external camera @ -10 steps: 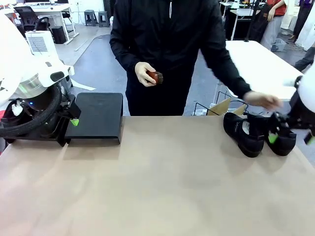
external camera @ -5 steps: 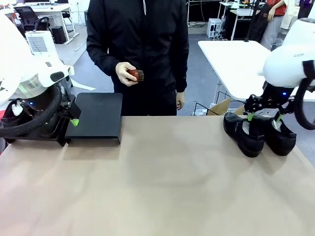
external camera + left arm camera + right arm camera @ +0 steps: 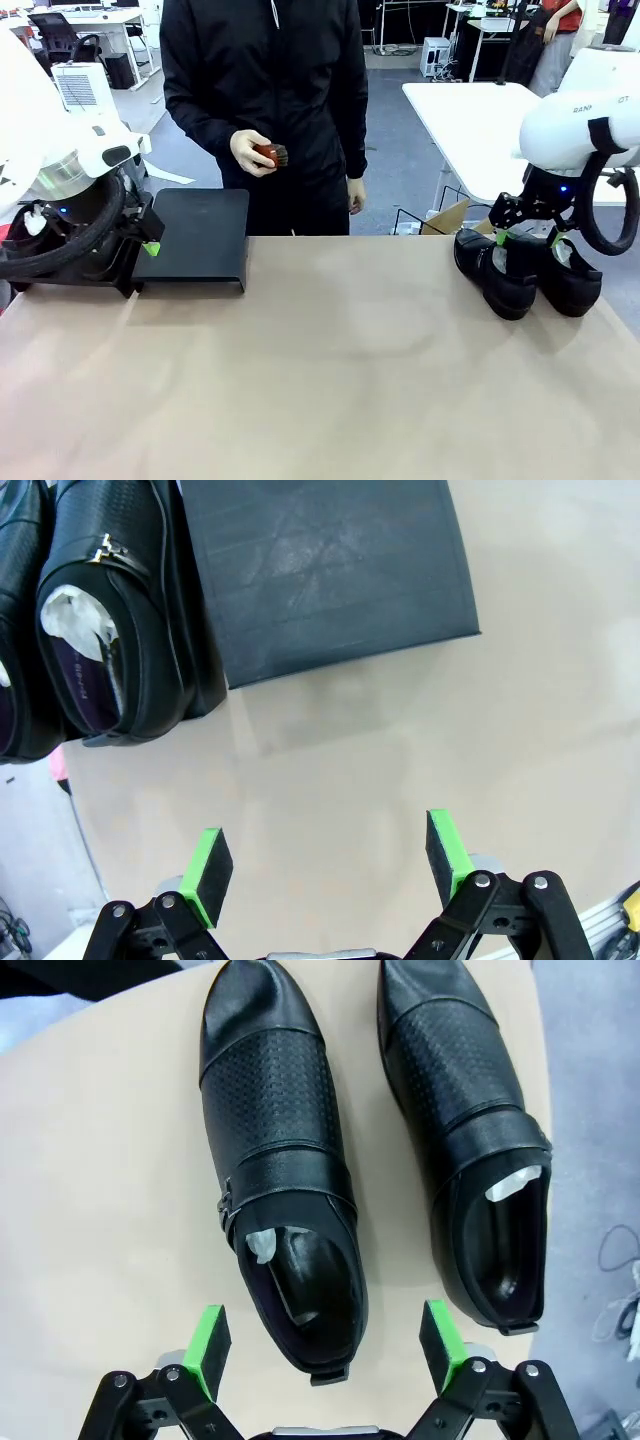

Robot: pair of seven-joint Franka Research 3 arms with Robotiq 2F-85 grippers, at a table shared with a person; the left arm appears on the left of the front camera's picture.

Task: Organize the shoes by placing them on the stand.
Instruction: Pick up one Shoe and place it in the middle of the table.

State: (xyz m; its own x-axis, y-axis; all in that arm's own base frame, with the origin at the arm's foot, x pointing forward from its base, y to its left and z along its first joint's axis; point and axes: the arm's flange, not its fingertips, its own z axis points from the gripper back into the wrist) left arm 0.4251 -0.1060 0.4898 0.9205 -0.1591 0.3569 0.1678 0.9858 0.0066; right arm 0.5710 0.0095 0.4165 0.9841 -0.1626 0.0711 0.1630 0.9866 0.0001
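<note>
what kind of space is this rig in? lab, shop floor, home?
Probably a robotics lab or open-plan workspace: a white robot arm at the tan table, with a white worktable and an office chair on grey floor behind.

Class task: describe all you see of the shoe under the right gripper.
The shoe is glossy black leather: pointed toe, perforated panel across the top, strap with a small metal buckle. White paper shows in its opening. It stands on its sole on the tan table, apart from a second shoe; the right gripper hovers open over its heel, not touching.
</note>
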